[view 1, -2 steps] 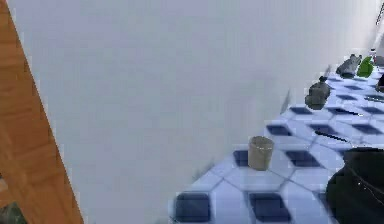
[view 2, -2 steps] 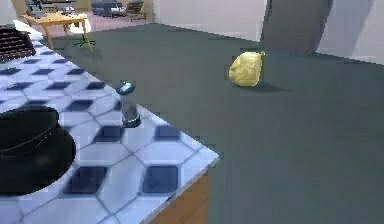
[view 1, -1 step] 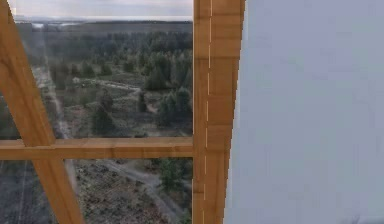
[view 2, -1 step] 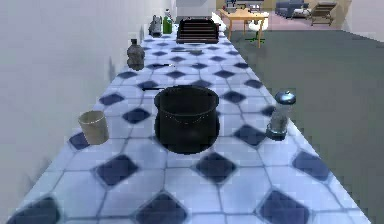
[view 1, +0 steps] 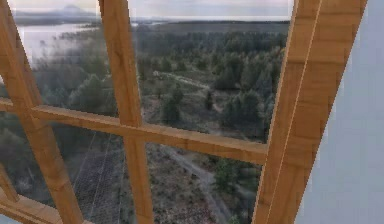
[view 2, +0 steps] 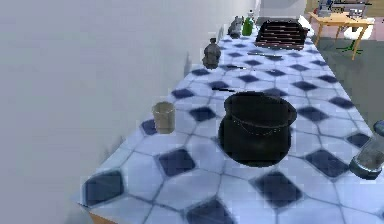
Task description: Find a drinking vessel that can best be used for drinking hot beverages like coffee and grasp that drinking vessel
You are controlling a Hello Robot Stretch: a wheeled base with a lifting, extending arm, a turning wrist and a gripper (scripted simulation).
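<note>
Fingers first: what grip do the gripper's fingers have, loose or grasping something?

"I cannot tell; nothing in these pictures settles it."

"Then the drinking vessel. Where is it?"

"A small tan cup (view 2: 164, 116) stands upright on a countertop (view 2: 300, 190) tiled in a dark blue and white diamond pattern, in the arm side view's left half. It is near the counter's edge along the pale wall (view 2: 70, 80). Whether it has a handle I cannot make out."

"What is closest to it?"

"A big black pot (view 2: 258, 125), round and with no lid, sits to its right, apart from it."

"And farther out?"

"At the right edge of that view there is a clear glass jar (view 2: 372, 152), partly cut off. Up the counter a dark squat bottle (view 2: 211, 53) stands by the wall. Beyond it are a green bottle (view 2: 247, 26) and a dark slatted rack (view 2: 279, 33). A wooden table (view 2: 340, 20) shows in the top right corner."

"And ahead of the robot?"

"A window (view 1: 130, 120) with a thick wooden frame, close up. Through it are trees (view 1: 230, 80) and a stretch of water (view 1: 50, 40) at the upper left. A plain grey wall (view 1: 350, 150) borders the frame on the right."
</note>
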